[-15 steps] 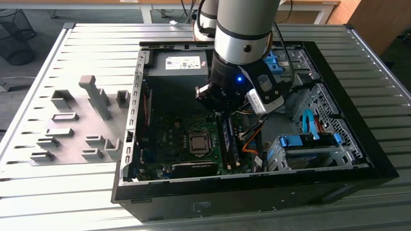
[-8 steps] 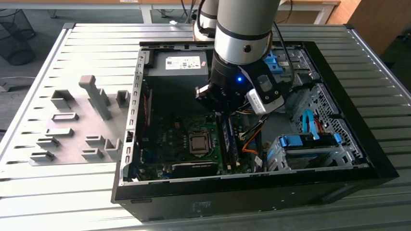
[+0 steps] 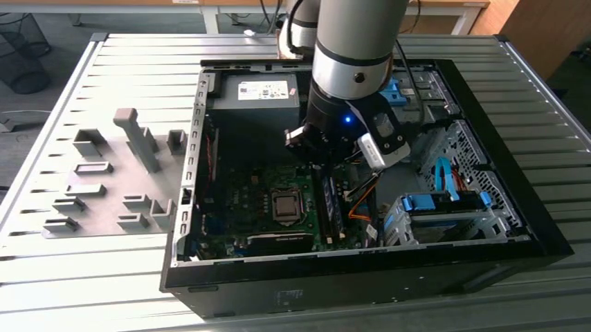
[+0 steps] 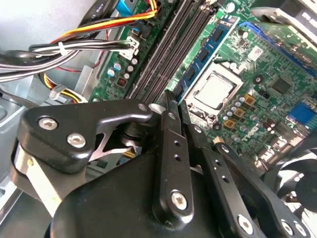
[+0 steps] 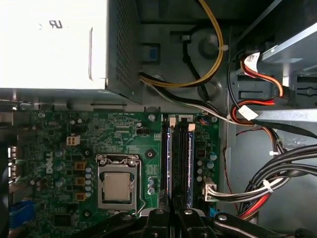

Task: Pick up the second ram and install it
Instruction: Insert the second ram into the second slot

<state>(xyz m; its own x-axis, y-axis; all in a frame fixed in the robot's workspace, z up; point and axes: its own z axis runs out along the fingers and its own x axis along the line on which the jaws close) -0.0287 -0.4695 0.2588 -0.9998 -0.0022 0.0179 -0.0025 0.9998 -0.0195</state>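
A thin blue-green ram stick (image 4: 203,54) with dark chips stands seated in the memory slot nearest the CPU socket, and its blue edge (image 5: 169,158) runs along the slots. I cannot tell whether it is the second ram. My gripper (image 4: 173,101) hangs just over the end of the memory slots (image 3: 330,207) inside the open computer case. Its black fingers (image 5: 158,220) are pressed close together with nothing visible between them. In the exterior view the gripper (image 3: 320,158) is low over the motherboard, to the right of the CPU socket.
The CPU socket (image 5: 117,186) lies beside the slots. The power supply (image 3: 254,93) sits in the case's far left corner. Cable bundles (image 5: 277,173) run alongside the slots. Blue drive brackets (image 3: 443,204) sit at the exterior view's right. Grey holder blocks (image 3: 111,180) stand on the slatted table to the left of the case.
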